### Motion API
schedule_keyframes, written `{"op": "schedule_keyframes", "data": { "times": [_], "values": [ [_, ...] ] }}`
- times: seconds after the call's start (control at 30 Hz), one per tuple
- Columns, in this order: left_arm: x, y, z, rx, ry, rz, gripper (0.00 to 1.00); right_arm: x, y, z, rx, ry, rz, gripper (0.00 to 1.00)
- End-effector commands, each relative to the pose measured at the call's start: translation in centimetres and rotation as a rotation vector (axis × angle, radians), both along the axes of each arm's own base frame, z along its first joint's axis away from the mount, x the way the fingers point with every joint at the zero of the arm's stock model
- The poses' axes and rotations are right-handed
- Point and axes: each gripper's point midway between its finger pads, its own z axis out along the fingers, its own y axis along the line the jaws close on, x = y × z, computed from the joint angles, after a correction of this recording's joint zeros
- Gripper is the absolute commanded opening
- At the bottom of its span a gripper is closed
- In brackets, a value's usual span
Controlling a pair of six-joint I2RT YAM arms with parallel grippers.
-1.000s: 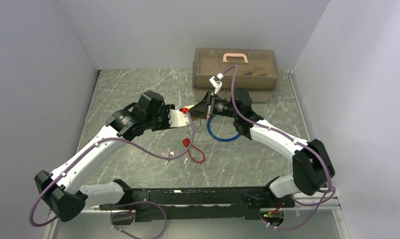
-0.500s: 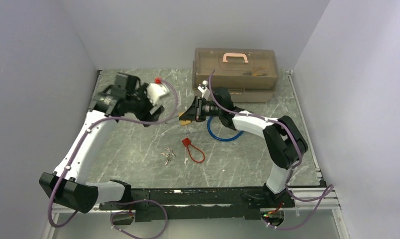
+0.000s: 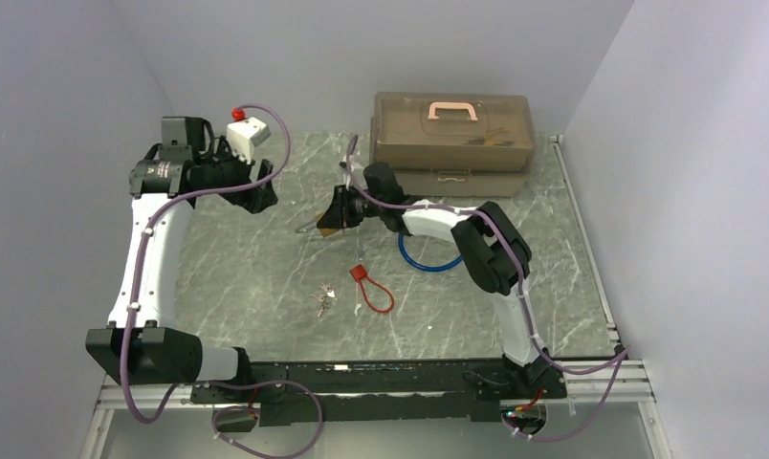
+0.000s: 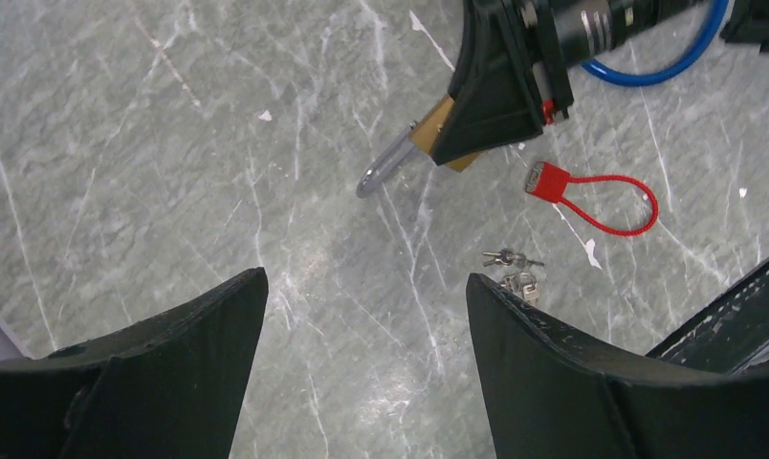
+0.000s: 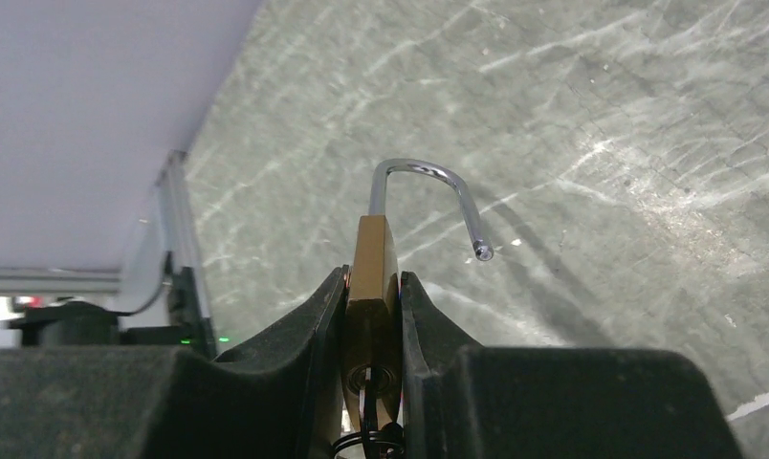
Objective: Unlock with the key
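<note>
As R gripper [image 5: 373, 275] clamps brass padlock [image 5: 372, 251], shackle [image 5: 424, 166] stands open.

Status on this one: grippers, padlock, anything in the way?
Left gripper open, empty. Right gripper shut on padlock, shackle open. Loose keys, red cable lock lie apart from it.
</note>
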Motion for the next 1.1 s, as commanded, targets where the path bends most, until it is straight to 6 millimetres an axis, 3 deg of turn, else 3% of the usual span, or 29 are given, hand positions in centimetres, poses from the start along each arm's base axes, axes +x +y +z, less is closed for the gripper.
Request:
{"op": "schedule_keyframes", "data": {
  "times": [0.0,0.2,0.4,0.63,0.83,0.87,1.07],
  "values": [
    [0.3,0.9,3.4,-0.090,-0.063,0.039,0.81,2.2,1.6,3.2,0.028,-0.287,-0.006,0.00],
    [0.4,2.5,3.8,-0.130,-0.067,0.077,0.82,2.4,1.6,1.6,0.030,-0.343,-0.018,0.00],
    [0.3,3.5,3.2,-0.138,-0.069,0.102,0.82,-0.3,2.2,-1.8,-0.003,-0.267,0.029,0.00],
    [0.0,3.7,3.3,-0.159,-0.062,0.096,0.85,-2.7,1.2,-4.5,-0.012,-0.135,0.014,0.00],
    [-0.4,3.3,3.5,-0.181,-0.065,0.083,0.86,-2.3,1.3,-5.9,-0.041,-0.061,-0.009,0.00],
    [-0.4,3.2,3.5,-0.184,-0.066,0.081,0.86,-2.1,1.3,-6.1,-0.052,-0.054,-0.012,0.01],
    [-0.8,2.9,3.2,-0.194,-0.057,0.070,0.87,-0.4,0.7,-7.5,-0.134,-0.046,-0.039,0.35]
  ]
}}
